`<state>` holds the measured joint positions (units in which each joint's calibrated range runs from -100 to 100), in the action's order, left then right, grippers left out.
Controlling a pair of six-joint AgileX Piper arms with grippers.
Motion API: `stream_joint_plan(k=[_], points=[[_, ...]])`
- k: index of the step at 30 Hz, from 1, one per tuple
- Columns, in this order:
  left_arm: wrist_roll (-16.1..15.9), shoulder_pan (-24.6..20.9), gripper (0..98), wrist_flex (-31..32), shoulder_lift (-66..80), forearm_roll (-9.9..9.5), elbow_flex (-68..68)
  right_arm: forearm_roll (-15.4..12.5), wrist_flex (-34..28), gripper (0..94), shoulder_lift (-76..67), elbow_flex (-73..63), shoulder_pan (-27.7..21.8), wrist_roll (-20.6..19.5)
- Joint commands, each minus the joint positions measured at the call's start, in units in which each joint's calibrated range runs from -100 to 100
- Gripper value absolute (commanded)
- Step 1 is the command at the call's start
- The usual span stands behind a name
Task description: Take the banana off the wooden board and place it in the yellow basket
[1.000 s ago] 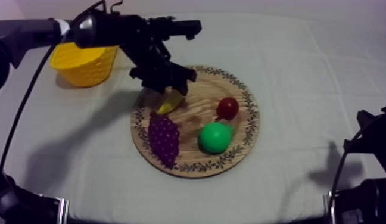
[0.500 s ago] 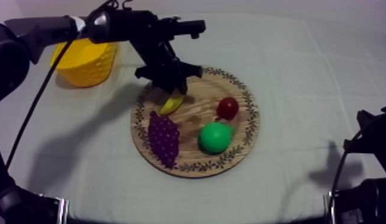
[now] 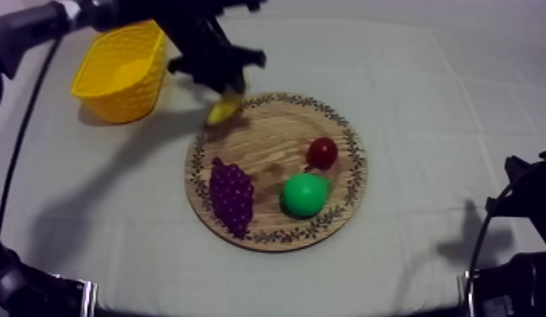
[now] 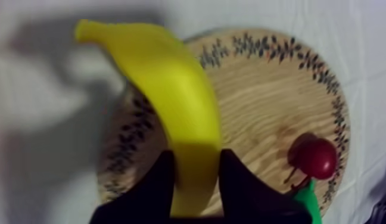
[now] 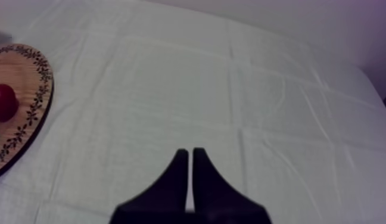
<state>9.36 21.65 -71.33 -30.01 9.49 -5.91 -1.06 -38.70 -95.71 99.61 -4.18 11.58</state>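
My left gripper is shut on the yellow banana, which hangs in the air over the far left rim of the round wooden board. In the left wrist view the banana sticks out from between the black fingers, above the board. The yellow basket stands to the left, beyond the board. My right gripper rests low at the right side over bare cloth, its fingers lying together as a narrow wedge.
On the board lie a purple bunch of grapes, a green pear and a small red fruit. The small red fruit also shows to the right of the banana. Open cloth lies between board and basket.
The left gripper has lifted the banana off the board and carried it up and left toward the basket. The right arm has stayed still.
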Motion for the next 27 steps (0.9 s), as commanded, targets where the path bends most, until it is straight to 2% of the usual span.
stream_joint_plan(k=[1,4,8,16,21,27], points=[[0.12,-2.32,27.2,-3.24,4.03,-1.51,-2.73,0.01,-0.01,0.4,-0.05,0.05,-0.03,0.02],[0.01,-5.48,27.4,-6.6,7.86,-3.0,-5.84,0.01,-0.01,0.4,-0.05,0.05,-0.03,0.02],[-0.78,-10.38,27.7,-9.43,11.51,-4.0,-8.12,0.01,-0.01,0.4,-0.05,0.05,-0.03,0.02],[-3.12,-18.69,28.4,-8.75,12.96,-4.63,-4.54,0.01,-0.01,0.4,-0.05,0.05,-0.03,0.02],[-4.17,-21.5,28.4,-6.67,10.81,-4.81,-2.07,0.01,-0.01,0.4,-0.05,0.05,-0.03,0.02],[-4.66,-22.33,28.4,-5.08,7.1,-4.87,-2.99,0.01,-0.01,0.4,-0.05,0.05,-0.03,0.02]])
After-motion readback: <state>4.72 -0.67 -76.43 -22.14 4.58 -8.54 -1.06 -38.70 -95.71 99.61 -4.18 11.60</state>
